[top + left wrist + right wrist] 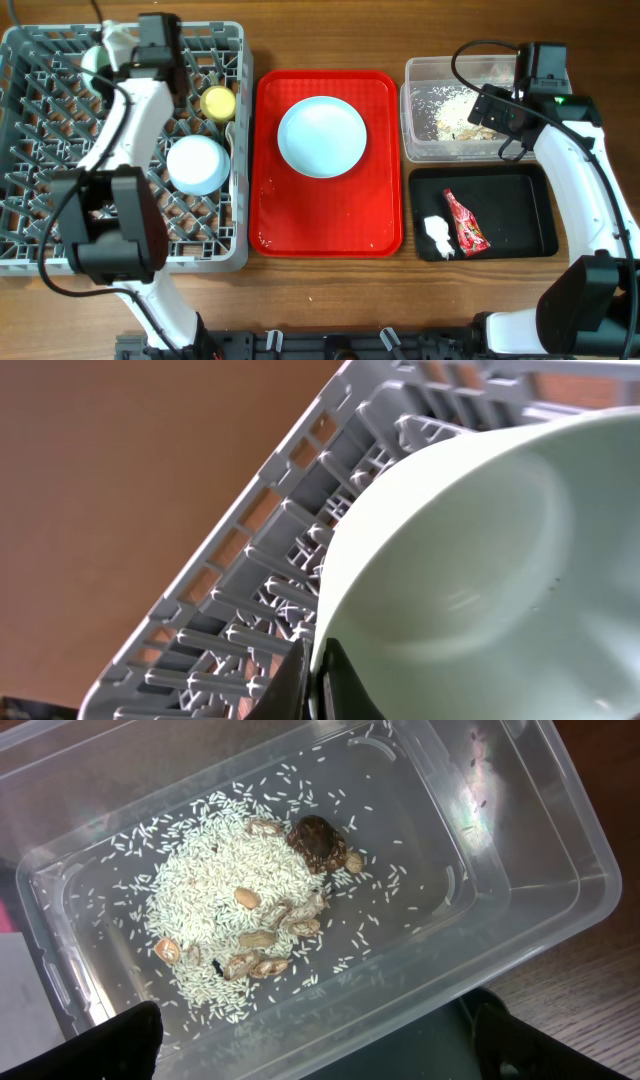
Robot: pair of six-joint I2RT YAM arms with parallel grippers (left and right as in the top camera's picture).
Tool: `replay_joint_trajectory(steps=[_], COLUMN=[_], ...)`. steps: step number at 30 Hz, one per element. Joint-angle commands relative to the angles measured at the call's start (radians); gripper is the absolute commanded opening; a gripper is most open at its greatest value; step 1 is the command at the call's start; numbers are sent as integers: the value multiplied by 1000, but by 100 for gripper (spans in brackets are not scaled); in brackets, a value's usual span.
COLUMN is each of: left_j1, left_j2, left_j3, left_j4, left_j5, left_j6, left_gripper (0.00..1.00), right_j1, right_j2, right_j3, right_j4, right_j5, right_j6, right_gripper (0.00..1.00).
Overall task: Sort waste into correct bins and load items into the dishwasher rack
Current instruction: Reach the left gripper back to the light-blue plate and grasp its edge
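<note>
L jaws clenched on rim of pale green-blue round bowl (470,550), tilted at far-left corner of grey square plastic peg rack (20,150), close to its wall. R jaws released, wide above clear plastic rectangular tub (540,870); white rice scraps (215,910) heaped mid-tub.

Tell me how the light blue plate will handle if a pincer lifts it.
The plate looks rigid and smooth, so it probably keeps its shape but may slip in a grip. Lying flat on the glossy red tray, it would likely slide, not tip, when pushed. Its low rim seems hard to get under.
</note>
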Motion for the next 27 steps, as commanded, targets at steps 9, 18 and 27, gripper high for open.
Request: replay_joint_trajectory(steps=[9, 18, 27], left_j1=[-212, -365, -457], left_j2=[35, 10, -188], left_j3=[-15, -14, -1], left_j4=[-44, -58, -107], left_j5=[7, 40, 938], left_j6=[58, 55, -166], left_gripper=[15, 59, 51], right_j1=[-3, -3, -3], right_j2=[11, 11, 11], right_j3=[9, 9, 9], right_j4=[3, 3, 3], right_j5=[17, 17, 17], right_j6=[13, 13, 13], right_gripper=[100, 100, 100])
